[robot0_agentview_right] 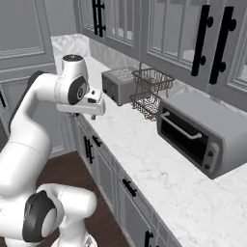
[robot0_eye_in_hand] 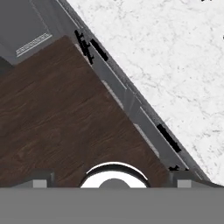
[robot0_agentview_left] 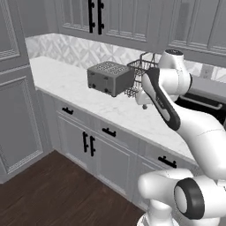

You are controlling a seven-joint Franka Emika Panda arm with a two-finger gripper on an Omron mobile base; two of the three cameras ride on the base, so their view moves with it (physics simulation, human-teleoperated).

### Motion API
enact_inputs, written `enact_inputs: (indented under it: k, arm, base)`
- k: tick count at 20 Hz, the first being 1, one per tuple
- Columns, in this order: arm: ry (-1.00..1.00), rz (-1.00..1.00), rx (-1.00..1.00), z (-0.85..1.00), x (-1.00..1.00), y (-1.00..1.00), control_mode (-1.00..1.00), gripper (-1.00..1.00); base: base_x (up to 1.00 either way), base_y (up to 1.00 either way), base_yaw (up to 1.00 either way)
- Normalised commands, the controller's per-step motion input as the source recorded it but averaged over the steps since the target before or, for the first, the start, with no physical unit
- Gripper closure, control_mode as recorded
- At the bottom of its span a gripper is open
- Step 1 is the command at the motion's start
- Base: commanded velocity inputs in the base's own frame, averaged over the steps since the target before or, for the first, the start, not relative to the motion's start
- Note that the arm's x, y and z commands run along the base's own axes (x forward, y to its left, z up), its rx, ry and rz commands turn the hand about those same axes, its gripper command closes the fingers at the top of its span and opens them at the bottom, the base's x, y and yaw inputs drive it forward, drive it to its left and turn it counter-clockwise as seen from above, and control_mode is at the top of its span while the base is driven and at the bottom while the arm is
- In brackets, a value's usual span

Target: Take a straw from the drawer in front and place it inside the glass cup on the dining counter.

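A row of grey drawers with short black bar handles runs under the marble worktop, and all of them are closed. The middle drawer (robot0_agentview_left: 115, 134) (robot0_agentview_right: 99, 144) (robot0_eye_in_hand: 101, 54) lies left of the arm, and another drawer (robot0_agentview_left: 164, 160) (robot0_agentview_right: 126, 184) (robot0_eye_in_hand: 164, 131) lies closer to the base. My gripper (robot0_eye_in_hand: 112, 181) points straight down over the floor beside the counter edge. It is open and holds nothing, its fingertips (robot0_eye_in_hand: 41, 180) wide apart. The straw is hidden. The glass cup and the dining counter are out of view.
On the worktop stand a grey toaster (robot0_agentview_left: 109, 77) (robot0_agentview_right: 117, 83), a wire basket rack (robot0_agentview_left: 140, 73) (robot0_agentview_right: 150, 89) and a toaster oven (robot0_agentview_right: 202, 132). Grey cupboard doors with vertical handles (robot0_agentview_left: 88, 143) sit under the drawers. Dark wood floor (robot0_eye_in_hand: 57, 113) lies below the hand.
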Motion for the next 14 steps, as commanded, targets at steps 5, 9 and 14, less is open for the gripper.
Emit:
enact_inputs:
  k: [5, 9, 14]
  arm:
    - [0.0, 0.0, 0.0, 0.0, 0.0, 0.0, 1.0, -1.0]
    - [0.0, 0.0, 0.0, 0.0, 0.0, 0.0, 1.0, -1.0]
    - [0.0, 0.0, 0.0, 0.0, 0.0, 0.0, 1.0, -1.0]
  base:
    - [-0.6, -0.47, 0.16]
    - [-0.31, -0.41, 0.15]
    - [-0.04, -0.44, 0.2]
